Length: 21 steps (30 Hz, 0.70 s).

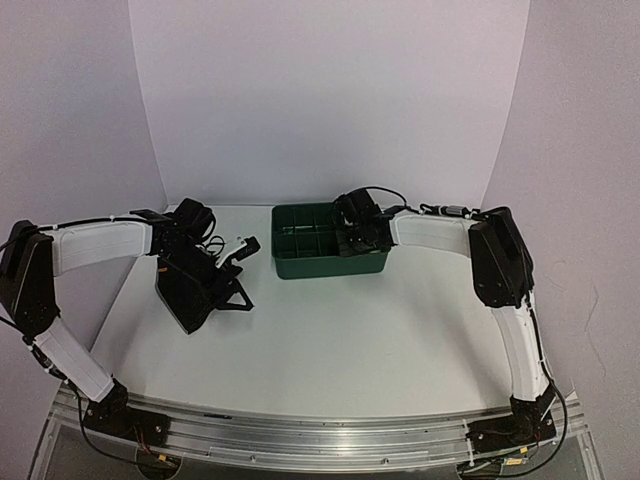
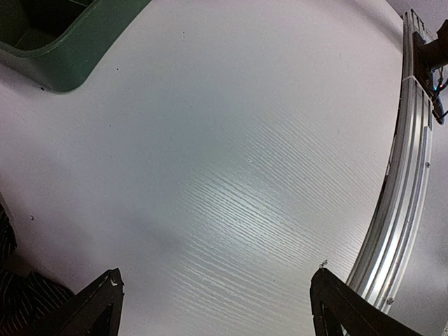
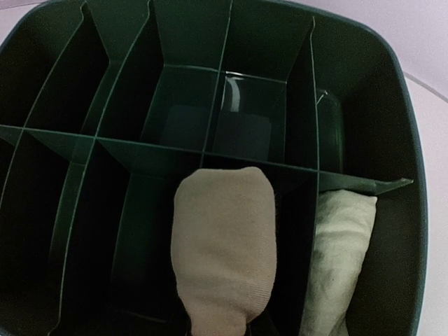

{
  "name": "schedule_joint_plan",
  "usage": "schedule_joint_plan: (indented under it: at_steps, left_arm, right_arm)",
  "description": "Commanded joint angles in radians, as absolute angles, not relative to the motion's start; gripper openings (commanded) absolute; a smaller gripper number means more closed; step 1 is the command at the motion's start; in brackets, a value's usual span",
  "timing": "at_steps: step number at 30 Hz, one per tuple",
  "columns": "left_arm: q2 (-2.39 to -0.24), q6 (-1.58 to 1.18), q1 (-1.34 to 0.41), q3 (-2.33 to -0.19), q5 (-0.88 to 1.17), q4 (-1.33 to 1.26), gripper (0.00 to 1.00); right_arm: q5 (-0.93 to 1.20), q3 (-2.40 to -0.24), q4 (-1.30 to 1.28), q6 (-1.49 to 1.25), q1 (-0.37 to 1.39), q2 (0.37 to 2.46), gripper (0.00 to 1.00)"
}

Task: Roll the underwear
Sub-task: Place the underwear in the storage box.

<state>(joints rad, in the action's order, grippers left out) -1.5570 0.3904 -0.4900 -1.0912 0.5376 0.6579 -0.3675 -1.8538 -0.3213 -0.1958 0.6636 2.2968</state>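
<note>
Lavender walls close in a white, wood-grained surface (image 1: 330, 340). Left jaws stand wide apart over bare surface. One finger (image 2: 94, 308) shows at the lower left of the wrist view and the other at the lower right, and they have hold of nothing. Just beside the lower-left finger, in the bottom left corner, lies a fold of the underwear (image 2: 21, 301), dark with thin pale stripes. Seen from above, it is a dark heap (image 1: 188, 288) at the left of the surface, close under the left arm's wrist. Whether a finger touches it cannot be told.

Right jaws hang over the right end of a green bin (image 1: 300, 262) at the upper middle of the overhead view. In the wrist view their fingers are nearly shut. That view looks down into the bin's divided compartments. The right jaws hold a beige roll (image 3: 220, 245) over a middle compartment at the lower centre. A paler roll (image 3: 339, 259) lies in the compartment to its right, against the bin's wall.

An aluminium rail (image 2: 402, 196) runs down the right edge of the left wrist view.
</note>
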Motion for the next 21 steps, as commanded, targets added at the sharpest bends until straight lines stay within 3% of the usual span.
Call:
schedule_joint_plan:
  at_steps: [1, 7, 16, 21]
  left_arm:
    - [-1.511, 0.382, -0.492, -1.088, 0.538, 0.624, 0.92]
    - [-1.506, 0.384, -0.492, -1.069, 0.540, 0.606, 0.92]
    - [-1.500, 0.389, -0.492, -1.064, 0.544, 0.592, 0.92]
    - [-1.496, 0.392, -0.492, -1.057, 0.545, 0.588, 0.92]
  right_arm:
    - [-0.338, -1.883, -0.411, -0.299, 0.658, 2.313, 0.00]
    - [-0.312, -1.791, -0.485, -0.493, 0.662, 2.274, 0.00]
    - [-0.327, -1.855, -0.567, -0.705, 0.716, 2.324, 0.00]
    - [-0.370, -1.839, -0.575, -0.684, 0.714, 2.308, 0.00]
